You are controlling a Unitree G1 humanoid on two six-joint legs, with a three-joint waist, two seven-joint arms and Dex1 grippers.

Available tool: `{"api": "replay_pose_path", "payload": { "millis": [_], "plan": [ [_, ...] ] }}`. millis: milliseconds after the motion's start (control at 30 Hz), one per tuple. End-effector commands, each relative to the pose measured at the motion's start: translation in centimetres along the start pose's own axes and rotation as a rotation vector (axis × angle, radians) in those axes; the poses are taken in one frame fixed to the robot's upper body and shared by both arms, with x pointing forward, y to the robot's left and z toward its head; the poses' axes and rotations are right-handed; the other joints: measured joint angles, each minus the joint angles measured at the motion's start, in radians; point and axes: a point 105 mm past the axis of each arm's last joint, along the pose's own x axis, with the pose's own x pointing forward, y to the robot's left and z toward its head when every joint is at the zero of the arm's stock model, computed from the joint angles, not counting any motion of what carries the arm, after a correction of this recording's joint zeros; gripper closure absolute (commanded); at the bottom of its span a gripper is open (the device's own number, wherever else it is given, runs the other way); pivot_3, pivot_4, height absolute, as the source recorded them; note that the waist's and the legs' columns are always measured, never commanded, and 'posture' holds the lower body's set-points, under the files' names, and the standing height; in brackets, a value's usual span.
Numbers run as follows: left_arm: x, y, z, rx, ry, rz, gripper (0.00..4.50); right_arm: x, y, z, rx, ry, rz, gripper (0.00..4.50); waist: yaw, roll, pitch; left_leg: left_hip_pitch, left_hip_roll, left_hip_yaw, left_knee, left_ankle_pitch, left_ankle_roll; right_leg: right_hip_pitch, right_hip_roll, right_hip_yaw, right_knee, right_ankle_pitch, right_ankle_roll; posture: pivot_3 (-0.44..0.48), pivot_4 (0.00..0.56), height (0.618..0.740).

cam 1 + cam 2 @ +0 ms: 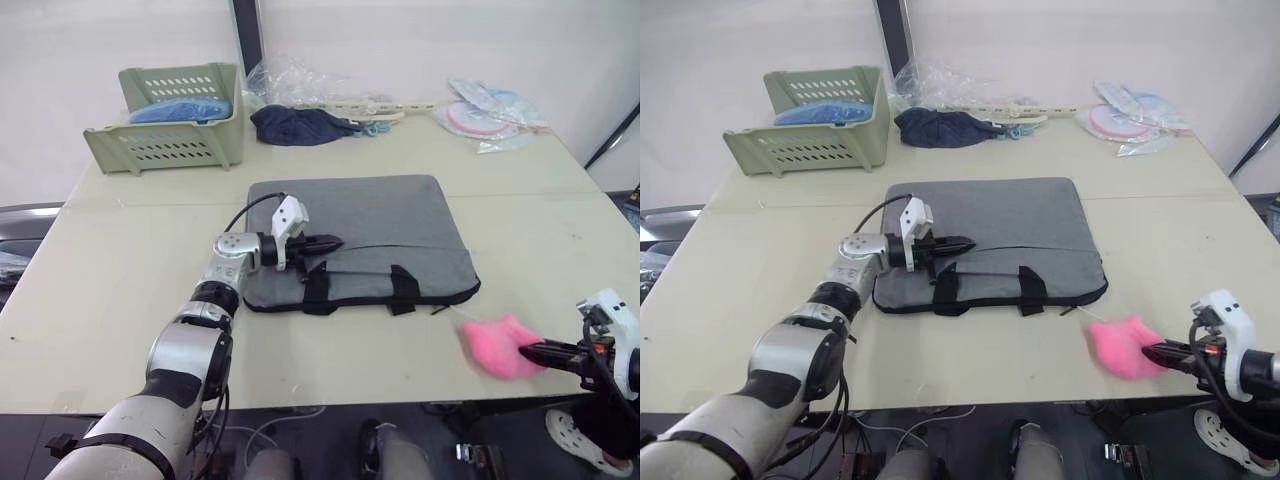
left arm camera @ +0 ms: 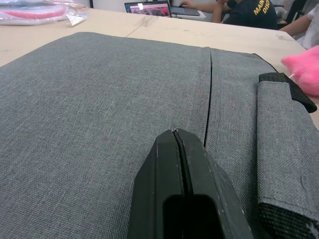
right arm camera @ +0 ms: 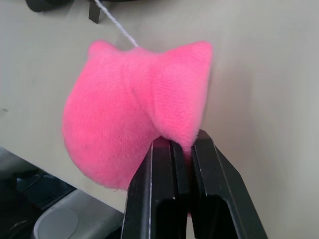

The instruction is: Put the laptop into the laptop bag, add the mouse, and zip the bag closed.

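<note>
Nearest to me is the right hand (image 1: 535, 351), low at the front right edge of the counter (image 1: 120, 290). Its two black fingers are pressed together on the lower edge of the pink fluffy charm (image 1: 497, 346), so I see it pinching the charm. In the right wrist view the charm (image 3: 134, 104) sits just above the fingertips (image 3: 162, 149), and a thin white string (image 3: 115, 25) runs from its top toward the bag.

On the other side my left arm reaches forward over the counter. The left hand (image 1: 328, 243) lies on top of the laptop bag (image 1: 370, 215), close to the bag's left part, with its fingers pointing to the right. The fingers are pressed together with nothing between them; the left wrist view shows them meeting in one line, tips resting on or just over the grey fabric (image 2: 89, 99).

The laptop bag lies flat in the middle of the counter, its long side facing me. Two black strap handles (image 1: 403, 288) are on its front edge, and the zip edge is on this same near side. The charm lies apart from the bag, to the right and in front of its front right corner.

At the far side of the counter I see a green plastic basket (image 1: 170, 140) on the left, a dark blue cloth bundle (image 1: 300, 126) beside it, and some clear plastic packets (image 1: 490, 115) at the far right.
</note>
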Motion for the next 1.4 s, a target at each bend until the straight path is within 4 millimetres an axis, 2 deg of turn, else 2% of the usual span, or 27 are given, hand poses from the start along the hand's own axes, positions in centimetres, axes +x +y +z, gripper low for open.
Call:
{"api": "replay_pose_path", "payload": {
  "millis": [33,267,633,900,1233,1400],
  "plan": [
    [-0.5,-2.8,-6.4,-0.156,0.181,-0.061,4.5,-1.1,-2.7,-0.4,0.007,0.01,-0.13,4.44,0.0,0.0,0.0,0.0,0.0,0.0,0.0,0.0,0.0,0.0,0.0,0.0,0.0,0.0,0.0,0.0,0.15,0.74],
    [-0.6,-2.8,-6.6,-0.157,0.186,-0.062,4.5,-1.3,-5.7,0.0,0.016,-0.021,-0.26,4.44,-0.001,0.0,0.0,0.005,0.0,0.0,-0.001,-0.001,0.002,0.006,0.0,0.0,-0.002,0.0,0.0,0.0,0.15,0.74],
    [-0.6,-2.8,-6.5,-0.155,0.183,-0.061,4.5,-0.4,-7.8,2.3,-0.005,-0.108,-0.382,4.44,-0.003,0.001,0.0,0.009,0.001,-0.001,-0.001,-0.002,0.003,0.01,-0.001,-0.001,-0.004,0.0,0.001,0.0,0.15,0.74],
    [-0.7,-2.8,-6.5,-0.154,0.184,-0.062,4.5,1.1,-8.9,3.5,-0.029,-0.134,-0.423,4.44,-0.007,0.001,-0.001,0.009,0.001,-0.001,-0.001,-0.002,0.003,0.01,0.0,-0.001,-0.004,0.0,0.001,0.0,0.15,0.74],
    [-0.7,-2.9,-6.6,-0.151,0.183,-0.066,4.5,3.4,-9.2,6.7,-0.082,-0.204,-0.434,4.44,-0.013,0.006,-0.003,0.01,0.001,-0.001,-0.001,-0.002,0.003,0.011,-0.001,-0.001,-0.004,0.001,0.002,0.0,0.15,0.74],
    [-0.9,-2.9,-6.7,-0.151,0.183,-0.068,4.5,4.7,-8.7,9.1,-0.148,-0.263,-0.445,4.44,-0.02,0.008,-0.005,0.01,0.001,-0.001,-0.001,-0.002,0.002,0.011,-0.001,-0.001,-0.004,0.001,0.003,0.0,0.15,0.74]
  ]
}}
